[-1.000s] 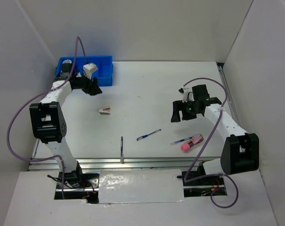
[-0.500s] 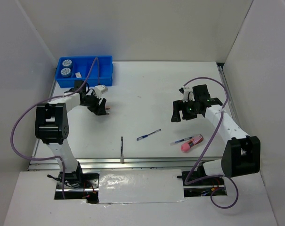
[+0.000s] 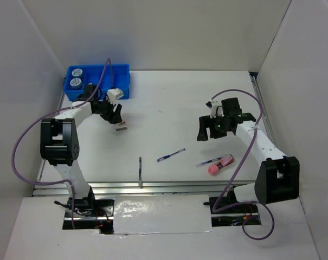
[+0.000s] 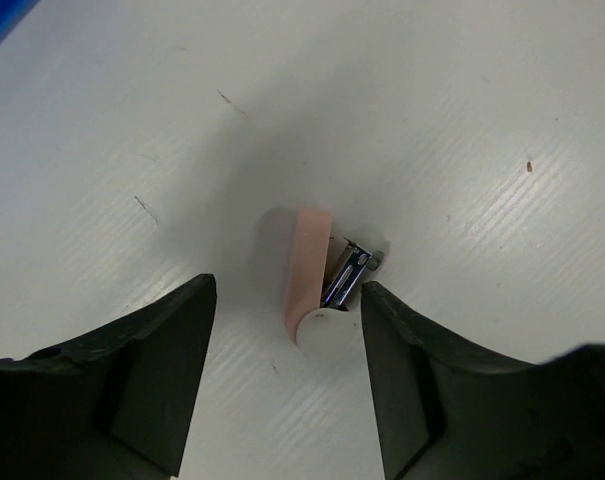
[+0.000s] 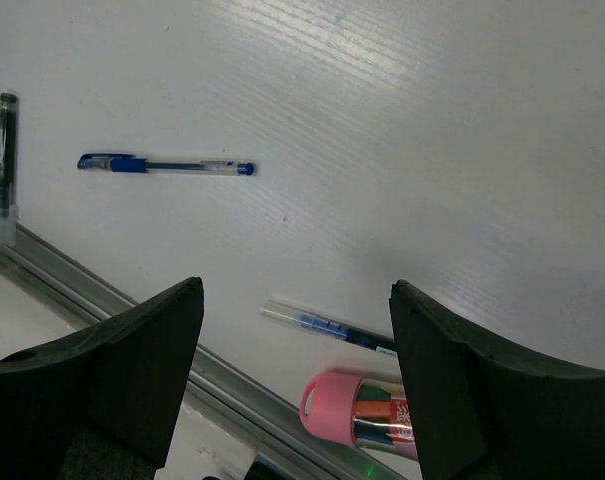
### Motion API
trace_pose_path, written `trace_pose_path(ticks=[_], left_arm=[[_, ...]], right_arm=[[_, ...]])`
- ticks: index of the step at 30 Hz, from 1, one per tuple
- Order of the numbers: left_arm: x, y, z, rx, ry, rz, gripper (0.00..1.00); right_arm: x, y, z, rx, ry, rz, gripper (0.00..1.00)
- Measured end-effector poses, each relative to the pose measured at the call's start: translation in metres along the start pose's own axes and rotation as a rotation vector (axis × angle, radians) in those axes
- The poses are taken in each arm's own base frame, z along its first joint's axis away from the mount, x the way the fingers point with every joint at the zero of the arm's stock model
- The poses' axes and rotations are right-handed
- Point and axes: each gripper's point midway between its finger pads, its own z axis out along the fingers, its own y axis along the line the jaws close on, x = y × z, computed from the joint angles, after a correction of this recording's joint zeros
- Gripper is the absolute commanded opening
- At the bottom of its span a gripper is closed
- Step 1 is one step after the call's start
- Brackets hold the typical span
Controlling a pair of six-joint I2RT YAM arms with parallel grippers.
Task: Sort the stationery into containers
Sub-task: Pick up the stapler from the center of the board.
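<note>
Both fingers of the left gripper stand spread apart, with a small pink and white item lying on the table in the gap between them. Nothing is clenched. One finger is clear of the item, while the other comes so near its round white end that contact cannot be ruled out. A bit of metal and blue shows along the item's side, too small to name. How high the fingers sit above the table cannot be told.

From above, the left gripper is just in front of the blue tray, and the small item shows at its near edge. The left arm covers only the near part of the tray's middle, so what lies there is hidden. Two tape rolls sit in its left end. Only a sliver of the tray is cut off in the wrist view's corner.

On the other side, the right gripper hangs wide open and holds nothing. Below it lie a blue pen, a second pen partly behind one finger, and a pink tube partly behind the same finger. A thin dark stick rests by the metal rail. From overhead the right gripper is well apart from the tray.
</note>
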Motion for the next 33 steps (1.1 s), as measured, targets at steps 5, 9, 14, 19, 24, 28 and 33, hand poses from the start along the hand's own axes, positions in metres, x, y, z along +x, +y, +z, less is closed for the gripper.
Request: trace_pose_path(ticks=[5,9,14,19,24,28,33], left_arm=[[-0.002,-0.002,0.000,0.023,0.004,0.018,0.82],[0.007,-0.007,0.002,0.045,0.016,0.028,0.90],[0.017,-0.014,0.002,0.079,0.043,0.048,0.93],[0.023,-0.016,0.003,0.092,0.057,0.070,0.90],[0.027,-0.013,0.006,0.075,0.064,0.082,0.85],[0.025,-0.008,0.010,0.052,0.065,0.110,0.82],[0.032,-0.012,0.021,0.056,0.105,0.129,0.79]], right_arm=[[0.000,0.000,0.000,-0.001,0.000,0.000,0.81],[0.000,0.000,0.000,-0.001,0.000,-0.001,0.81],[0.000,0.001,0.000,-0.003,0.002,-0.004,0.82],[0.001,0.002,0.001,-0.005,0.003,-0.007,0.81],[0.001,0.003,0.001,-0.005,0.004,-0.007,0.81],[0.001,0.003,0.002,-0.006,0.008,-0.006,0.81],[0.002,0.002,0.003,-0.007,0.013,-0.004,0.81]])
